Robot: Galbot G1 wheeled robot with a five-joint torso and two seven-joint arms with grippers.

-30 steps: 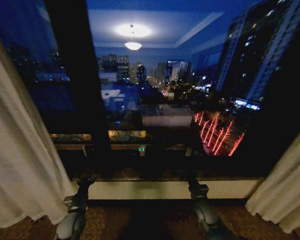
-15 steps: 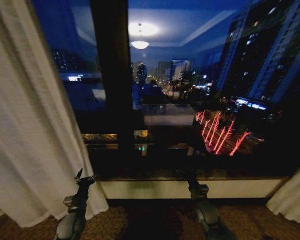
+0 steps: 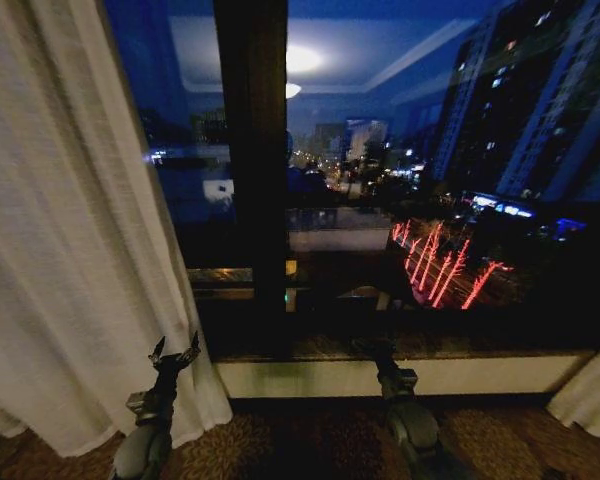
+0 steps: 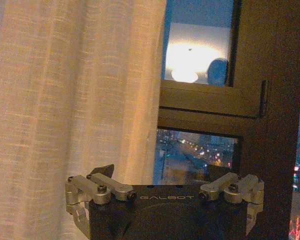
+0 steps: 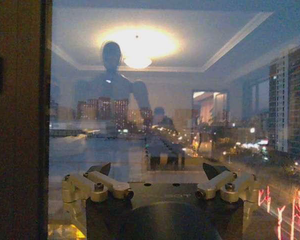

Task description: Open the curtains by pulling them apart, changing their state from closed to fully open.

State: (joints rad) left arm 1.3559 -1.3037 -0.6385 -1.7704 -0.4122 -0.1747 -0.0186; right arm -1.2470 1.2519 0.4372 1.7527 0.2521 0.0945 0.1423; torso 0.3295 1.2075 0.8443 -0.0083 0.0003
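The left sheer cream curtain [image 3: 70, 250] hangs in pleats down to the floor at the left, drawn aside from the dark window. It also hangs close in front of the left wrist camera, as the curtain [image 4: 75, 100]. A strip of the right curtain [image 3: 590, 400] shows at the lower right corner. My left gripper [image 3: 175, 352] is low, open, just before the left curtain's inner edge, holding nothing; its own view shows it [image 4: 162, 172] the same way. My right gripper [image 3: 375, 348] points at the bare glass, and it [image 5: 157, 170] is open and holds nothing.
A dark window post [image 3: 252, 170] stands upright between the panes. A pale sill wall [image 3: 380, 378] runs along the bottom, with patterned carpet [image 3: 300, 440] before it. The glass [image 5: 140, 90] reflects a ceiling lamp and the robot's outline over night city lights.
The curtains and window post have shifted to the right, so the camera has moved left. The left curtain now takes up more of the view and the right one less. Both arms sit as before.
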